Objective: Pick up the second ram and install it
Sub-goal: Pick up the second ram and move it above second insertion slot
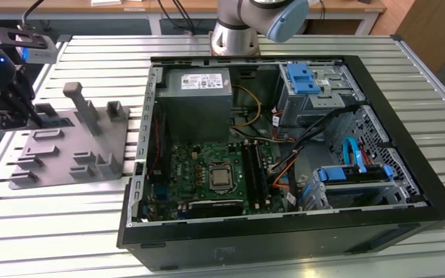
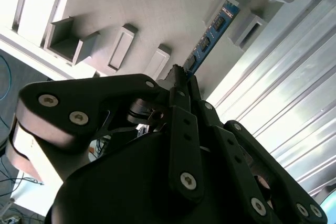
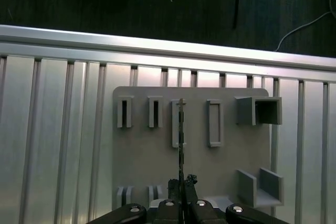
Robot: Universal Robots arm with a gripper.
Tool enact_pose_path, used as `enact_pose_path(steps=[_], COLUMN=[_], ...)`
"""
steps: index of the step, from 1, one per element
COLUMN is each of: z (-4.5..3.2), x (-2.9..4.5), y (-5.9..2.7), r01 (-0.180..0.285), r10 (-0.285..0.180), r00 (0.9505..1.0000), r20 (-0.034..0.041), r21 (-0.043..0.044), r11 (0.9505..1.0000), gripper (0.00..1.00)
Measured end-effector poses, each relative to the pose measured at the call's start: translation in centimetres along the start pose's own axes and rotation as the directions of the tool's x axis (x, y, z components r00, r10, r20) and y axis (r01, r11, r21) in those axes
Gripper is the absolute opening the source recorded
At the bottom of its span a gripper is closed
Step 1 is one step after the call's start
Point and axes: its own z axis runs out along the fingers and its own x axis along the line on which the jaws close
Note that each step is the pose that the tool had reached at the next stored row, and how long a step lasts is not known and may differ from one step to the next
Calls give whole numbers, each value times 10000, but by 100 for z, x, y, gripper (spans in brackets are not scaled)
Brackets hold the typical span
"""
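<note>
Above grey tray point(image 3: 142, 156), gripper point(image 3: 181, 183) clamped on second ram point(image 2: 210, 38), strip edge-on, bare tray either side.

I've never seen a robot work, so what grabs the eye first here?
The big open computer case on the slatted table, its green board bare, sits at the exterior view's centre and right. On that view's left lies a grey tray, where the arm's fingers pinch a thin dark-blue ram strip on edge in the air.
</note>
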Motion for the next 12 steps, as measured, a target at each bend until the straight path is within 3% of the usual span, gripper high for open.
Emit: enact_pose_path(steps=[12], z=[-141], x=[-18], y=[5], r01=[6], r10=[-6], r00=[9999], r20=[143], r21=[7], r11=[10000], gripper=[14])
